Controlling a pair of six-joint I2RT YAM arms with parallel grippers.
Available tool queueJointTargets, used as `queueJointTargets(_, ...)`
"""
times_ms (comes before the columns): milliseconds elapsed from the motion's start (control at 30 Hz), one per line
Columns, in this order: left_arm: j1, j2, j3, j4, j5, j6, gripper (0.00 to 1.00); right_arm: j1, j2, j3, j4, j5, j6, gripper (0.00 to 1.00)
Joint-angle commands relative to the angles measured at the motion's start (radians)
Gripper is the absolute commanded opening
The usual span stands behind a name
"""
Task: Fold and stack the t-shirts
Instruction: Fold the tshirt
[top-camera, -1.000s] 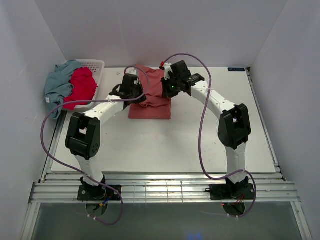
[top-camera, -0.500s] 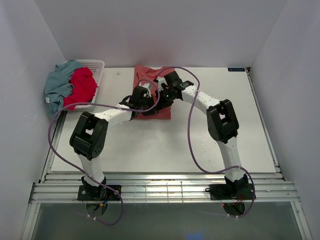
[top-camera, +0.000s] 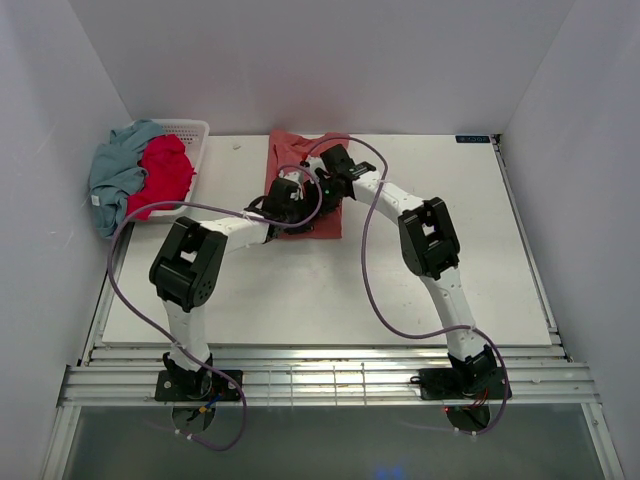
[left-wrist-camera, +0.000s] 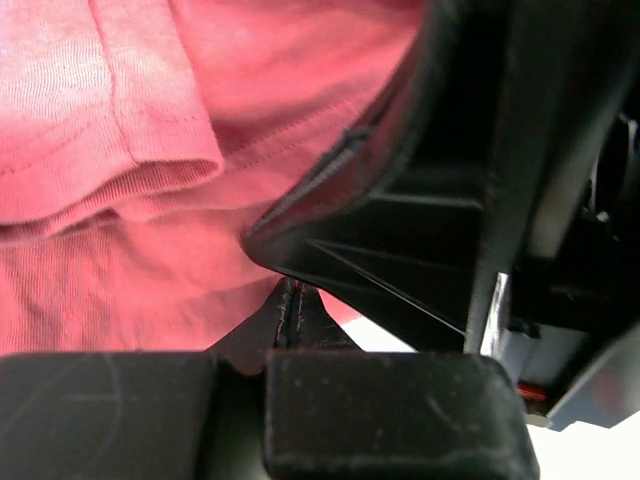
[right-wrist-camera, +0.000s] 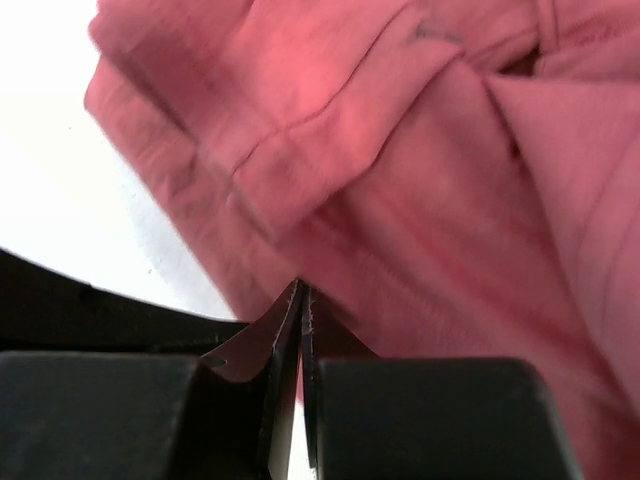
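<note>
The salmon-red t-shirt (top-camera: 298, 150) lies flat at the back middle of the table. Both grippers are low over its near half, almost touching each other. My left gripper (top-camera: 290, 200) is shut, its tips (left-wrist-camera: 290, 287) pinched into the cloth (left-wrist-camera: 120, 100) beside a folded sleeve hem. My right gripper (top-camera: 322, 187) is shut too, its tips (right-wrist-camera: 301, 287) meeting in a crease of the shirt (right-wrist-camera: 420, 170) near its edge. The right gripper's black body (left-wrist-camera: 480, 200) fills the right of the left wrist view. The crimson t-shirt (top-camera: 162, 170) and the grey-blue t-shirt (top-camera: 118, 165) lie heaped at the far left.
A white lattice basket (top-camera: 195, 130) stands at the back left corner under the heaped shirts, the grey-blue one hanging over its left side. White walls close in the table on three sides. Purple cables loop above both arms.
Both grippers have moved slightly inward and toward the near edge, coming together and sinking low over the cloth. Their jaws stay shut.
</note>
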Motion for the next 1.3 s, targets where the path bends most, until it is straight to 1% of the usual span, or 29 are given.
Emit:
queueJointTargets(0, 0.004, 0.014, -0.024, 0.069, -0.02, 0.019, 0.0, -0.002, 0.048, 0.093, -0.025, -0.019, 0.014, 0.08)
queueJointTargets(233, 0.004, 0.055, -0.071, 0.098, -0.029, 0.012, 0.0, -0.026, 0.101, 0.153, 0.068, 0.099, 0.056, 0.08)
queueJointTargets(267, 0.004, 0.06, -0.074, 0.099, -0.029, 0.009, 0.0, -0.031, 0.102, 0.159, 0.105, 0.13, 0.065, 0.08)
queueJointTargets(433, 0.004, 0.052, -0.117, 0.11, -0.023, -0.01, 0.0, -0.069, 0.081, 0.161, 0.248, 0.173, 0.134, 0.08)
queueJointTargets(467, 0.002, 0.051, -0.127, 0.115, -0.023, -0.017, 0.0, -0.074, 0.073, 0.156, 0.293, 0.203, 0.148, 0.08)
queueJointTargets(633, 0.004, 0.037, -0.171, 0.133, 0.0, -0.047, 0.0, -0.08, 0.078, 0.165, 0.38, 0.308, 0.139, 0.08)
queueJointTargets(733, 0.004, 0.026, -0.188, 0.138, 0.023, -0.063, 0.0, -0.081, 0.079, 0.144, 0.441, 0.356, 0.126, 0.08)
queueJointTargets(767, 0.004, 0.019, -0.191, 0.139, 0.029, -0.066, 0.0, -0.08, 0.073, 0.112, 0.467, 0.374, 0.125, 0.09)
queueJointTargets(867, 0.004, 0.003, -0.211, 0.141, 0.061, -0.089, 0.0, -0.083, 0.035, 0.072, 0.571, 0.395, 0.14, 0.09)
queueJointTargets(933, -0.002, -0.017, -0.223, 0.151, 0.08, -0.103, 0.0, -0.083, -0.002, 0.046, 0.632, 0.402, 0.148, 0.09)
queueJointTargets(1033, -0.019, -0.038, -0.245, 0.162, 0.097, -0.122, 0.0, -0.083, -0.062, 0.021, 0.67, 0.39, 0.156, 0.09)
queueJointTargets(1100, -0.027, -0.043, -0.248, 0.164, 0.107, -0.133, 0.0, -0.081, -0.094, 0.015, 0.658, 0.341, 0.148, 0.1)
queueJointTargets(1233, -0.038, -0.063, -0.223, 0.168, 0.132, -0.129, 0.0, -0.077, -0.203, -0.069, 0.602, 0.242, 0.149, 0.11)
queueJointTargets(1267, -0.042, -0.074, -0.216, 0.168, 0.133, -0.126, 0.0, -0.074, -0.221, -0.124, 0.578, 0.2, 0.142, 0.11)
